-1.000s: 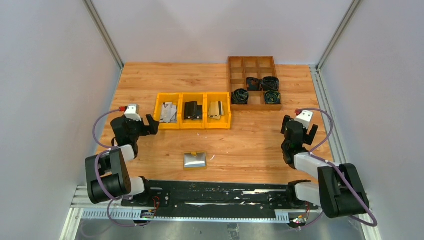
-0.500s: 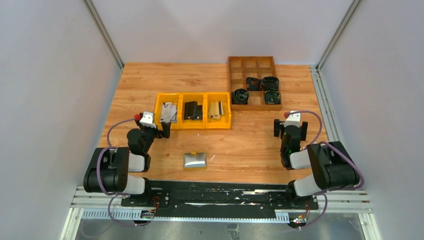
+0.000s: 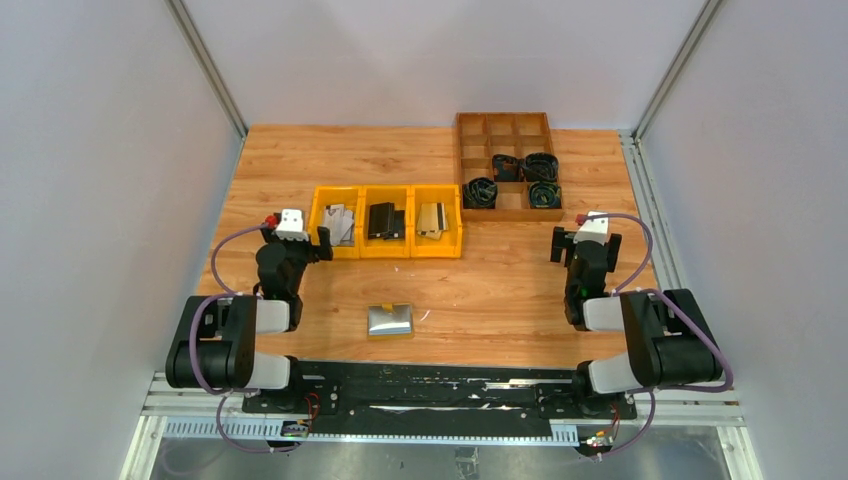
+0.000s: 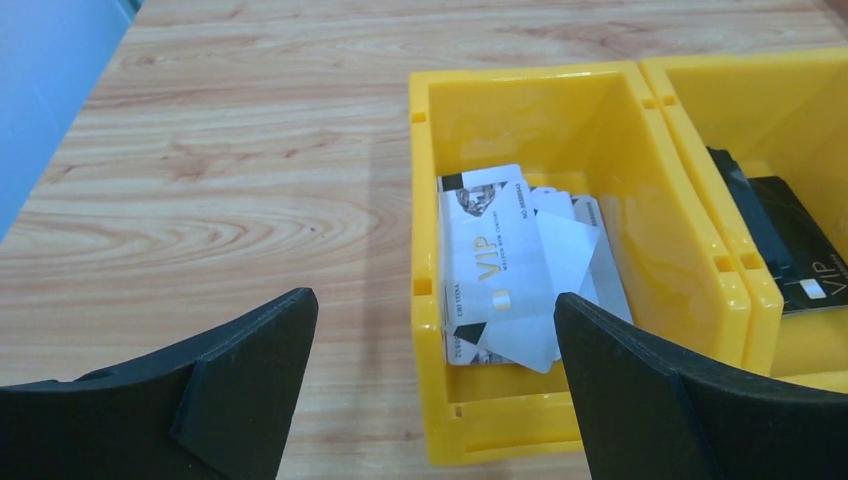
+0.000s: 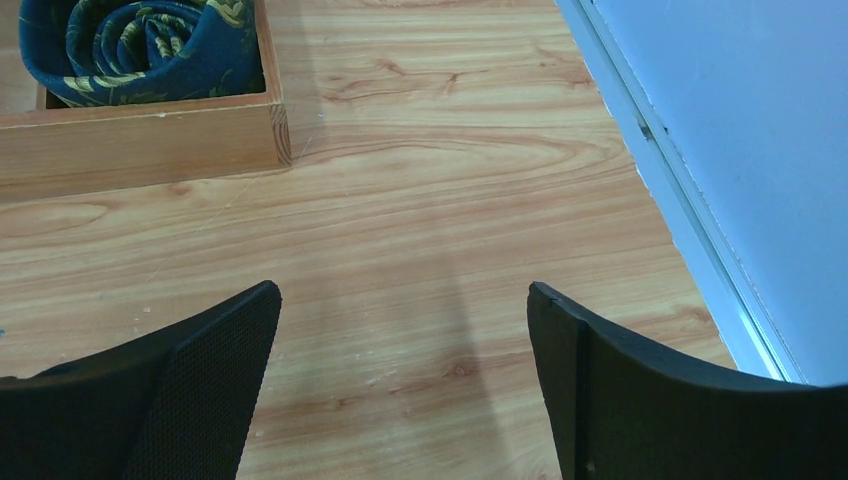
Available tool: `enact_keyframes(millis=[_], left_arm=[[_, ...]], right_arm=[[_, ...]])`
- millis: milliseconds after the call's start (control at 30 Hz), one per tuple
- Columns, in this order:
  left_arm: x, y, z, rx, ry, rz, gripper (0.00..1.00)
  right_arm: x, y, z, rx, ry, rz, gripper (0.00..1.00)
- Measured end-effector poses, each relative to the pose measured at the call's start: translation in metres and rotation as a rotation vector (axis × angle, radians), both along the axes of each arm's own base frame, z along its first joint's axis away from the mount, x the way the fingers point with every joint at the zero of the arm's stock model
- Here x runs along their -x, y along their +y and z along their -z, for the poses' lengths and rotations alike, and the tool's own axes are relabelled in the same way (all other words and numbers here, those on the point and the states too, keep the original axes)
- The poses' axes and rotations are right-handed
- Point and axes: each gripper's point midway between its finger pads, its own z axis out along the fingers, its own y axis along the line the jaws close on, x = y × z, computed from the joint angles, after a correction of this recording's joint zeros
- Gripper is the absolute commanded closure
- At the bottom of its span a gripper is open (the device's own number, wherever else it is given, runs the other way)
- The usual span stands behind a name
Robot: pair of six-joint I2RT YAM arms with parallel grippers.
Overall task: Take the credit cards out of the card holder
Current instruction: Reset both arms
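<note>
Top external view: the left gripper (image 3: pixel 297 238) and right gripper (image 3: pixel 586 245) are hovering with jaws spread wide, holding nothing.
The card holder (image 3: pixel 390 320) is lying on the table (image 3: pixel 480 280) between both arms; silver credit cards (image 4: pixel 495 270) are sitting in the leftmost yellow bin (image 4: pixel 425 200).

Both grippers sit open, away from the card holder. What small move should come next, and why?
Probably swing the left gripper toward the card holder: it lies untouched between the arms, and that open gripper, facing the yellow bin, looks nearer than the other.
</note>
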Motion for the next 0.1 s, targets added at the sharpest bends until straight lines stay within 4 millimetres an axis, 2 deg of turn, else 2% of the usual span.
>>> enact_keyframes(millis=[100], left_arm=[[0.0011,0.0015,0.0041,-0.004,0.017,-0.007,0.0]], right_arm=[[0.0,0.0001,0.0002,0.0,0.001,0.0,0.04]])
